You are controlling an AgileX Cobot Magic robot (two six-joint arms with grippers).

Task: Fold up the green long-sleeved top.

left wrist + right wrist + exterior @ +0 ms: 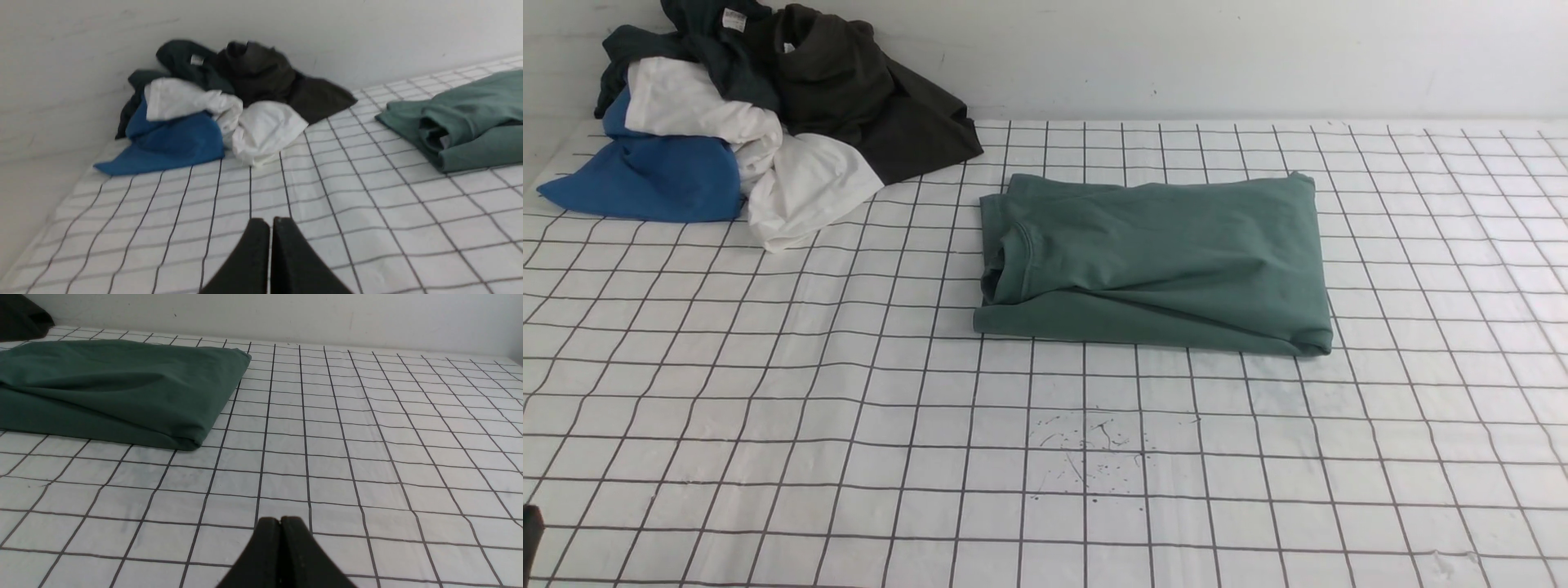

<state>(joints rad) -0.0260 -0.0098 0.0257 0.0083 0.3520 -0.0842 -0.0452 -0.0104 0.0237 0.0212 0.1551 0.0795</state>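
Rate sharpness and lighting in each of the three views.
Front view: sharp, even light, only a faint shadow under the green long-sleeved top. Left wrist view: soft, the pile of clothes and the closed left gripper blurred. Right wrist view: crisp grid lines, top darker, right gripper slightly soft.

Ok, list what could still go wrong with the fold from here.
1. The green long-sleeved top is folded, but its near edge bulges and the collar end sits uneven, so it could loosen if nudged.
2. The pile of other clothes lies close to the collar side; a sweep there might drag them together.
3. The left gripper and right gripper are both shut and empty; any re-grasp needs opening first.
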